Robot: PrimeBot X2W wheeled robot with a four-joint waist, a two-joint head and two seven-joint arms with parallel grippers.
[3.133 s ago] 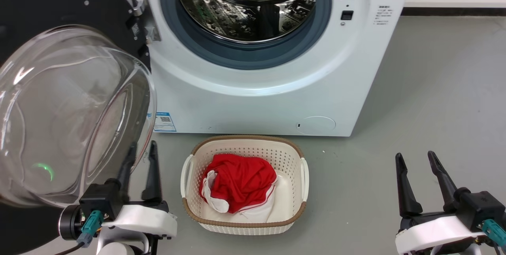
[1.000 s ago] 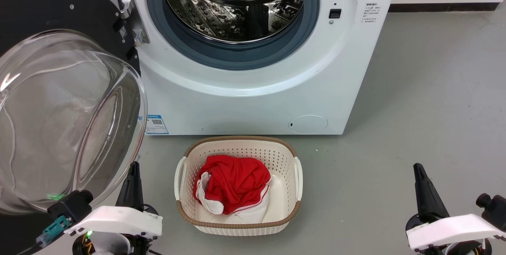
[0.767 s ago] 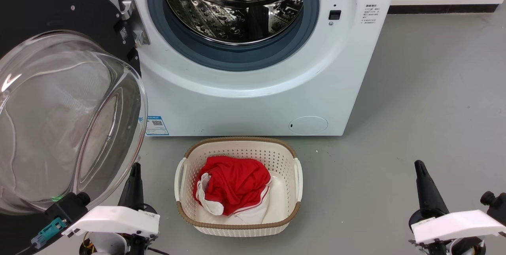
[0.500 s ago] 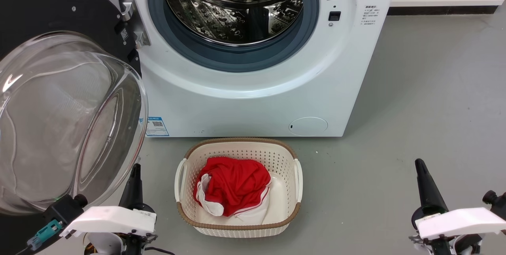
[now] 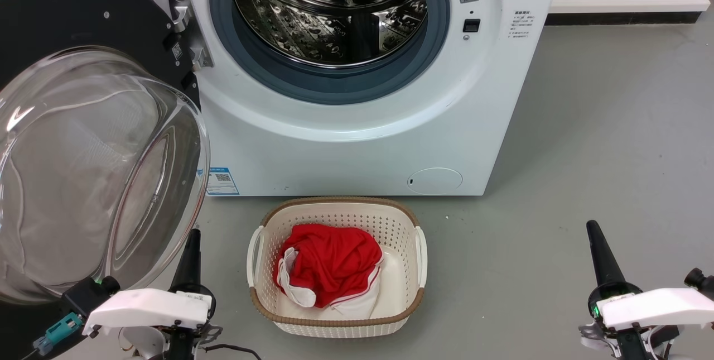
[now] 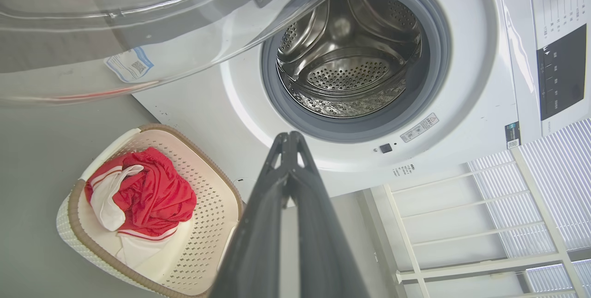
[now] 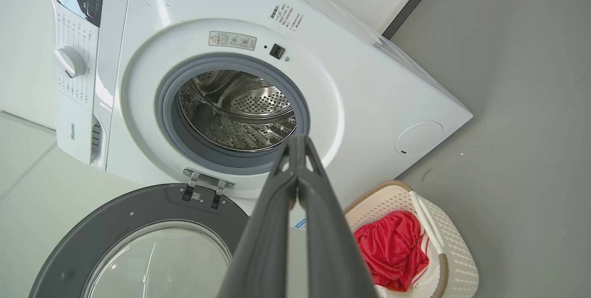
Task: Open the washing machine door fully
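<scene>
Left claw (image 6: 288, 137): tips together, empty
Right claw (image 7: 298, 140): together too
Door (image 5: 67, 8): swung wide
Floor (image 5: 585, 125): grey — basket (image 5: 340, 202) before machine (image 5: 362, 148)

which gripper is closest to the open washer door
The left gripper, beside the glass bowl of the washing machine door; the right gripper sits far off, beyond the basket.

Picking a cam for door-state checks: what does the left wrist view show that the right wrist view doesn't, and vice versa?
Left wrist, not right wrist: a white slatted rack beside the machine.
Right wrist, not left wrist: the round flap low on the machine front and the dark baseboard along the wall.
Both: the washing machine door clear of the opening, the drum, the basket with a red garment, and a shut gripper each: left gripper, right gripper.
</scene>
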